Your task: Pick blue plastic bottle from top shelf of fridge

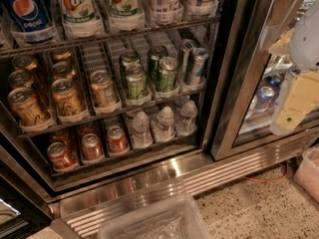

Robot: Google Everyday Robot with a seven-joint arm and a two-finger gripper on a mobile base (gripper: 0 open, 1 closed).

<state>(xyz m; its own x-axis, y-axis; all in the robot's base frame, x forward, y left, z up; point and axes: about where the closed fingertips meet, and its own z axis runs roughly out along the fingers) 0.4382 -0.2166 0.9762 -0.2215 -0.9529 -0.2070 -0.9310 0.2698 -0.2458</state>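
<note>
Camera view: claw (293,109) far right before glass door (247,78), away from top shelf (114,34).

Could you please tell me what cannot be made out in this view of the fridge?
Two pale-labelled bottles on the top shelf, camera view: the top edge cuts them off and the labels are unreadable, so which is the blue plastic bottle cannot be told.
The gripper, camera view: at the right, before the glass door; arm cut by the right edge.
Clear tub: bottom edge; contents unclear.
</note>
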